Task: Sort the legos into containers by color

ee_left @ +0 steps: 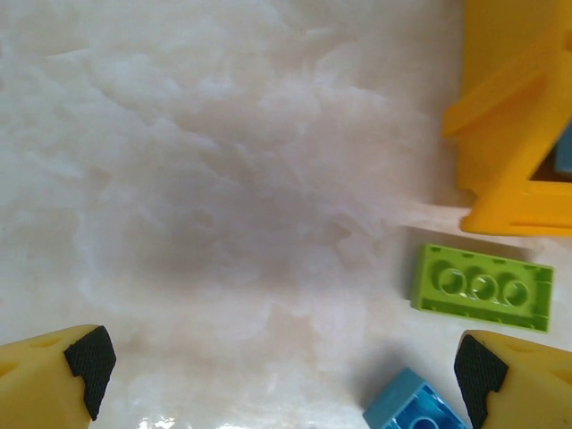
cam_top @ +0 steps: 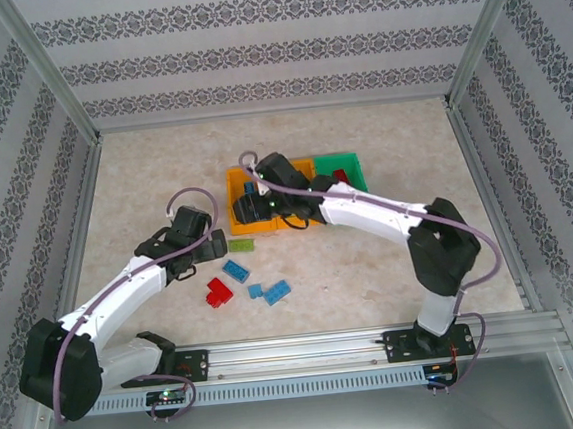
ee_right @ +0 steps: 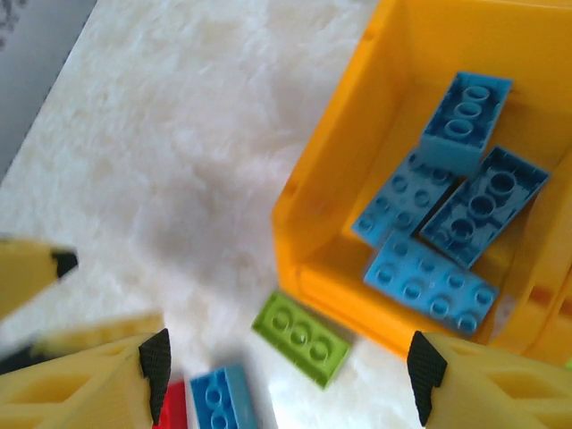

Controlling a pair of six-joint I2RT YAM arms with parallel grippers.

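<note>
Hovering left and right jaws released, lime brick [ee_right: 301, 338] just beside orange bin [ee_right: 308, 223]; blue bricks [ee_right: 430, 283] inside it

The left arm [cam_top: 122, 289] and right arm [cam_top: 365, 216] have white links, black joints, mauve cables, yellow black-padded fingers [ee_left: 523, 389].

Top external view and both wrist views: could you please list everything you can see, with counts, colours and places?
Orange bins: two, side by side mid-table, partly hidden by the right arm.
Green bin: one, right of the orange ones.
Binned blue bricks: four, in the left orange bin.
Loose blue bricks: three, on the table in front of the bins.
Lime brick: one, just in front of the left orange bin.
Red piece: one, beside the loose blue ones.
Table: one, pale marbled.
Left fingers: two, yellow, black pads, open over bare table.
Right fingers: two, yellow, black pads, open.
</note>
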